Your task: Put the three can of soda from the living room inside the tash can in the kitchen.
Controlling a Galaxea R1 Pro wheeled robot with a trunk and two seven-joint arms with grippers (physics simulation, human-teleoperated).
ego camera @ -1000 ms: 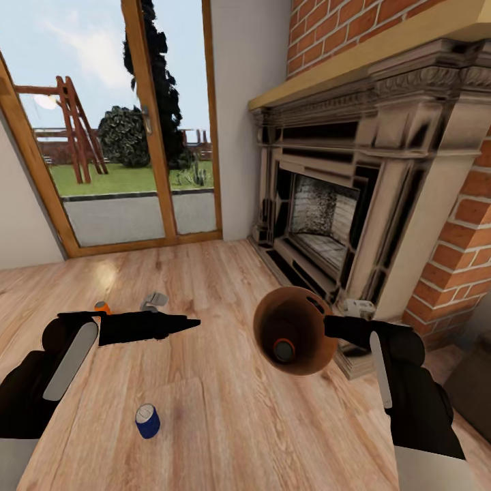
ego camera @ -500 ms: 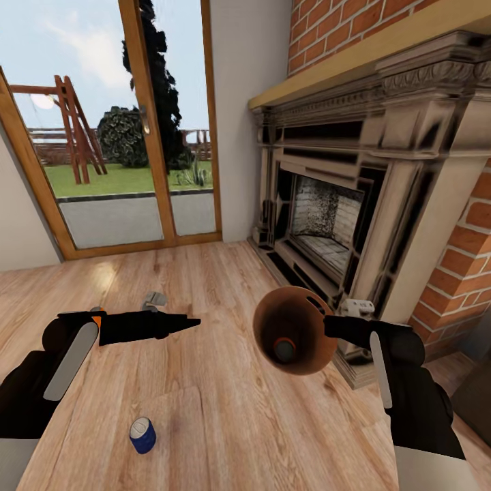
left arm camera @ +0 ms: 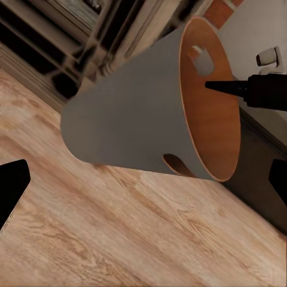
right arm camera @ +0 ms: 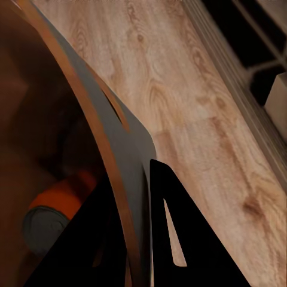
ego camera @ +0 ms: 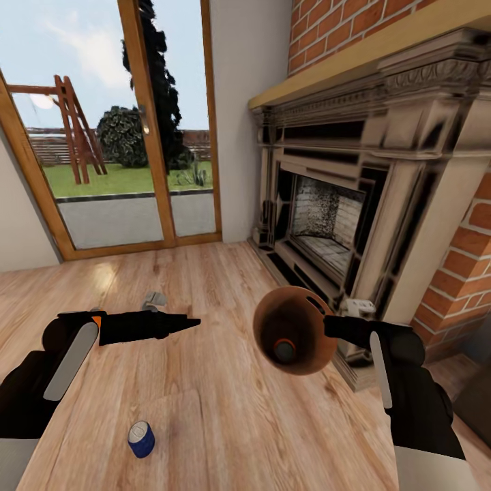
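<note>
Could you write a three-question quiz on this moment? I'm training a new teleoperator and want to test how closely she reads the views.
1. True or false: the right gripper is clamped on the rim of the brown bin.
2. What lies inside the bin?
A. a dark blue can
B. an orange soda can
C. nothing
3. Fill in: the dark blue soda can lies on the ___ floor, below the left gripper in the head view.

Key: 1 true; 2 B; 3 wood plank.

Bright daylight through glass doors (ego camera: 136, 136); soft renders
</note>
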